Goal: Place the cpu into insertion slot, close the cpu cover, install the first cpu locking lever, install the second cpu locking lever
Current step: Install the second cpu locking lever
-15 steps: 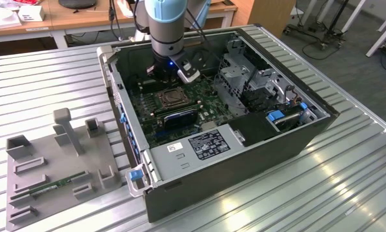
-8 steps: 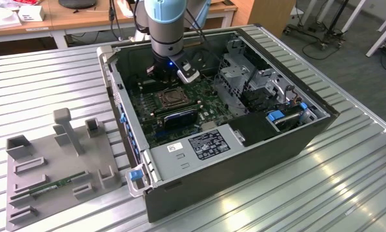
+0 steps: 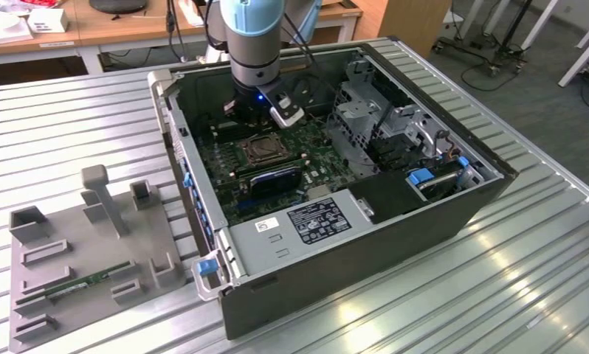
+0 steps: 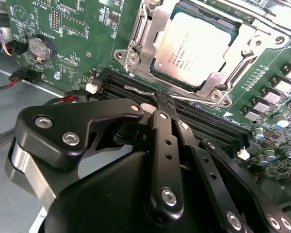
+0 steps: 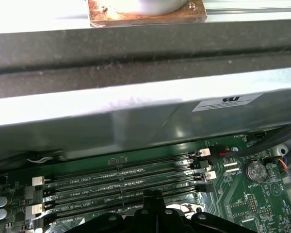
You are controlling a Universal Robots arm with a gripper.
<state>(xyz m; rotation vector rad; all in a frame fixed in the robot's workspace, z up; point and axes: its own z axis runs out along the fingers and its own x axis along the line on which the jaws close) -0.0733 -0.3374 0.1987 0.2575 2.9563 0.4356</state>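
Note:
The cpu (image 4: 194,46) lies flat in the insertion slot (image 3: 265,150) on the green board inside the open computer case. The cpu cover (image 4: 140,39) is down around the chip's edges. A thin silvery locking lever (image 4: 136,90) runs along the socket's side nearest the black memory slots (image 4: 208,124). My gripper (image 4: 164,101) is shut, with its black fingertips right at that lever and nothing between them. In the exterior view the gripper (image 3: 258,118) hangs low over the board, just behind the socket. In the first wrist view the fingertips (image 5: 153,196) sit over the memory slots (image 5: 121,182).
The case walls (image 3: 191,184) enclose the board. A metal drive cage (image 3: 373,118) and a power supply (image 3: 305,221) crowd the exterior view's right and front. A coin battery (image 4: 41,47) sits on the board. A grey fixture plate (image 3: 38,310) holding a memory stick (image 3: 78,286) lies on the exterior view's left.

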